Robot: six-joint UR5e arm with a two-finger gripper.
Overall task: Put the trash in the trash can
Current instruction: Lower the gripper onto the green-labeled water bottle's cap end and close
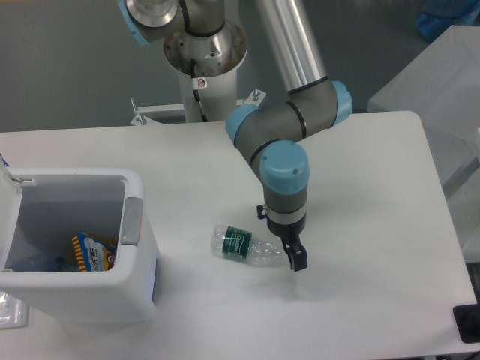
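Observation:
A crushed clear plastic bottle (244,245) with a green label lies on its side on the white table, cap end pointing right. My gripper (289,253) points down at that cap end; one dark finger (298,259) shows just right of the cap, and the jaws look open around it. The white boxy trash can (139,279) stands at the left, with a grey tab (132,220) on its right rim. Inside it lies the blue snack packet (94,253).
The arm's base column (202,56) rises behind the table at the back centre. A translucent box (450,82) stands off the table's right side. A black object (468,323) sits at the bottom right corner.

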